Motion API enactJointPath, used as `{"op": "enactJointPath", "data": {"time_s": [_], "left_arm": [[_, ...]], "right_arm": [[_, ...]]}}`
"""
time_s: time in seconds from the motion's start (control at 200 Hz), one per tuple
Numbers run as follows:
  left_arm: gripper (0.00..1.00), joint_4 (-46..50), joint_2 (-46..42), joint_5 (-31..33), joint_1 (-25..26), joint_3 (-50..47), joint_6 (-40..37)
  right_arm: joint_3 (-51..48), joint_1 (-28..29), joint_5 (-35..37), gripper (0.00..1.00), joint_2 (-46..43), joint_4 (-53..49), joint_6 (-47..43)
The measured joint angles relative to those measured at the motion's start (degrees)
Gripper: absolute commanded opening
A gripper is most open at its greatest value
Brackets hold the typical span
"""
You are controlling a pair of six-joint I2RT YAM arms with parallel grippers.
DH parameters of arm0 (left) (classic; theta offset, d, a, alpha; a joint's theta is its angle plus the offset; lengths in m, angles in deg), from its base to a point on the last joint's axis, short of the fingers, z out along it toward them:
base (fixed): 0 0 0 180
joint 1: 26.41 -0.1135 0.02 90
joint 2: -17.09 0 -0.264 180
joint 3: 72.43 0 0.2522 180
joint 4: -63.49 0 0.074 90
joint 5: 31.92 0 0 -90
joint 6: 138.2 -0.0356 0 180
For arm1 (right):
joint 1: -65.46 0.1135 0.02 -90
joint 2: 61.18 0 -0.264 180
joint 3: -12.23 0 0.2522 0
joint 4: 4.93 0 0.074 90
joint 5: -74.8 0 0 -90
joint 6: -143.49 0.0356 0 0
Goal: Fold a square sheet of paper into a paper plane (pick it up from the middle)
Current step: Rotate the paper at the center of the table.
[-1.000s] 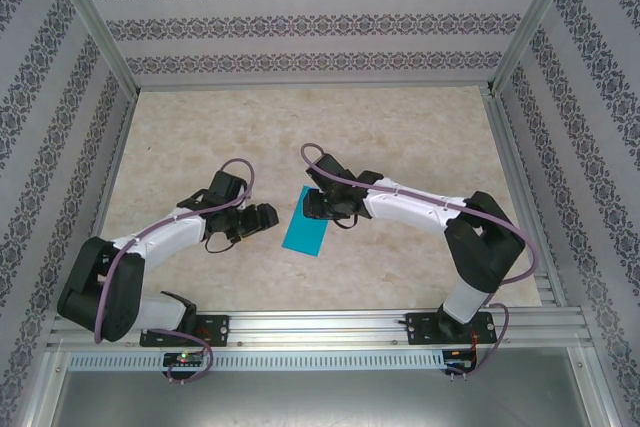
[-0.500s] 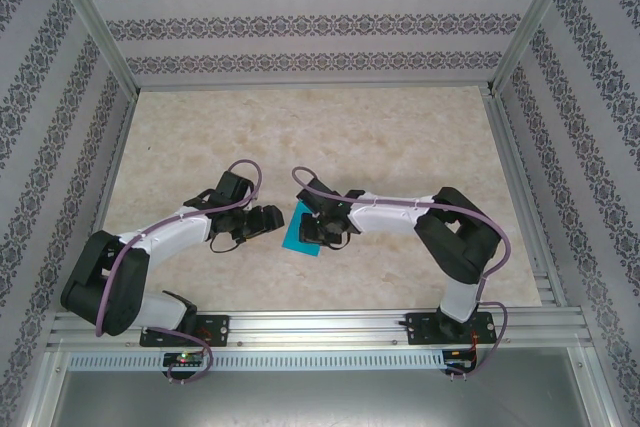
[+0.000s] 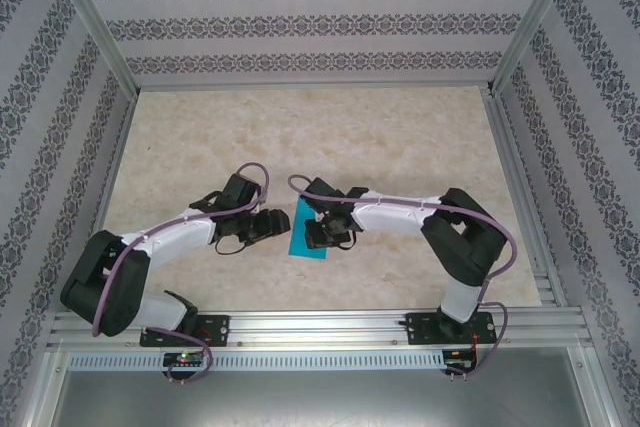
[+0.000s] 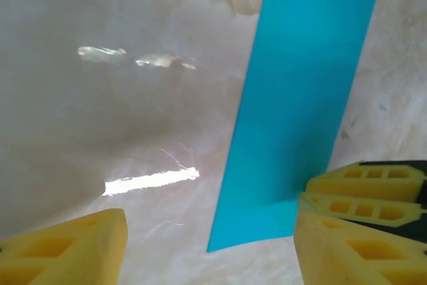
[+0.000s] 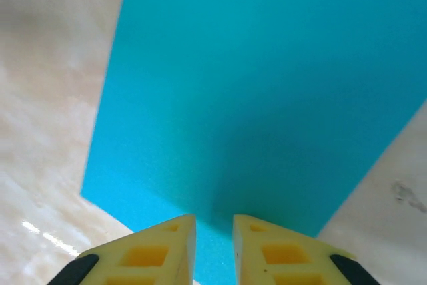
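Crept closer since a second ago: left gripper (image 3: 277,224) now just beside the square sheet of paper (image 3: 305,237), jaws spread wide. Right gripper (image 3: 325,237) over the sheet near the bench's (image 3: 400,137) near edge, jaws nearly together; can't tell if pinching. Best to press flat, crease slowly.

Plain teal-blue square sheet of paper (image 3: 304,231), folded to a narrow rectangle; flat on the table's near middle
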Motion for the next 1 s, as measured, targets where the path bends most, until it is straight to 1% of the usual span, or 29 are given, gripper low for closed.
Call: {"op": "enactJointPath", "data": {"time_s": [0.115, 0.2, 0.385, 0.57, 0.734, 0.999], "left_arm": [[0.60, -1.75, 0.00, -0.70, 1.60, -0.24, 1.62], [0.59, -2.73, 0.00, -1.03, 2.60, -0.70, 2.54], [0.58, -4.42, 0.55, -1.90, 4.33, -0.87, 4.35], [0.62, -5.35, 1.09, -2.40, 5.70, -0.92, 5.92], [0.66, -5.81, 1.79, -2.51, 6.40, -1.57, 7.06], [0.67, -7.02, 3.72, -3.10, 7.61, -1.99, 8.22]], "right_arm": [[-2.10, -2.16, 0.85, 0.27, -4.74, 3.76, 2.69], [-2.47, -4.44, 1.46, 0.26, -5.57, 6.16, 5.07], [-2.40, -7.28, 1.73, 0.24, -1.40, 9.77, 8.17], [-0.98, -8.20, 2.19, 0.24, 3.23, 9.57, 9.29], [0.55, -8.52, 2.86, 0.24, 4.68, 9.77, 9.73], [0.07, -8.96, 2.60, 0.23, 4.94, 11.52, 11.23]]}}
